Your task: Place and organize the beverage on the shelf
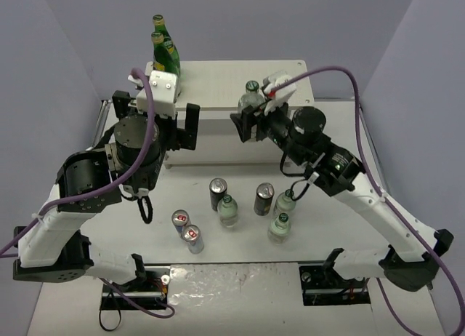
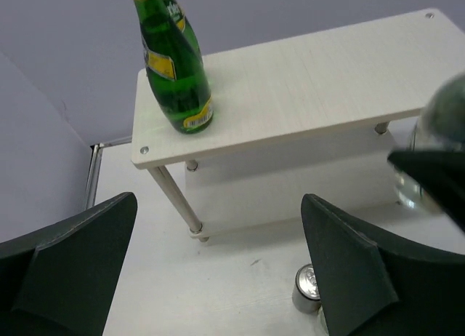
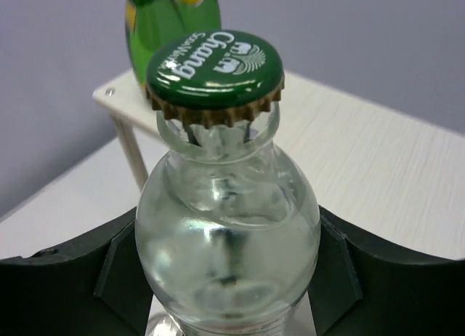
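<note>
The shelf (image 1: 290, 78) stands at the back of the table, with two dark-green bottles (image 1: 164, 51) upright at the left end of its top board. My right gripper (image 1: 256, 114) is shut on a clear green-capped bottle (image 3: 227, 227), held upright at the shelf's front edge. The top board (image 3: 385, 169) lies just behind it. My left gripper (image 2: 218, 270) hangs open and empty in front of the shelf's left leg (image 2: 174, 198), facing a green bottle (image 2: 174, 67).
On the table in front of the shelf stand two black cans (image 1: 218, 193) (image 1: 264, 198), three clear green-capped bottles (image 1: 228, 211) (image 1: 285, 203) (image 1: 279, 227) and two silver-blue-red cans (image 1: 179, 220) (image 1: 193, 238). One can (image 2: 307, 289) sits by my left gripper's right finger.
</note>
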Robot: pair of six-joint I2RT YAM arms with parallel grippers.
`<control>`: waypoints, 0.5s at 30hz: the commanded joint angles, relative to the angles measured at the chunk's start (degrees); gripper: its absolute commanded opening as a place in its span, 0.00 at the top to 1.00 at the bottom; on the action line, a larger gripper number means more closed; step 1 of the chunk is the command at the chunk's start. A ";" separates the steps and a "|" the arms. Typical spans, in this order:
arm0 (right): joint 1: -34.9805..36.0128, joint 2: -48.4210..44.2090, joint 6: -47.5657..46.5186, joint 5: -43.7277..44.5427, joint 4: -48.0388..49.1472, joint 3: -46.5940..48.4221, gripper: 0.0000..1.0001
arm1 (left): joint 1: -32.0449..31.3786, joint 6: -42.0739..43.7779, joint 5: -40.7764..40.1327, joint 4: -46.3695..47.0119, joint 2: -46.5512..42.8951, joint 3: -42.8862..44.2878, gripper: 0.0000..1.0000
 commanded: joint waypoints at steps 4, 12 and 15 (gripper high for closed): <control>-7.66 15.27 -3.72 -4.56 13.69 18.43 1.00 | 0.59 -9.82 3.96 1.84 -11.15 -23.86 0.06; -13.11 30.74 -2.86 -11.77 20.82 29.49 1.00 | 0.77 -10.44 12.50 4.30 -18.98 -43.12 0.06; -13.99 34.88 -1.45 -13.00 20.11 33.37 1.00 | 1.20 -9.91 12.16 4.14 -19.60 -46.74 0.06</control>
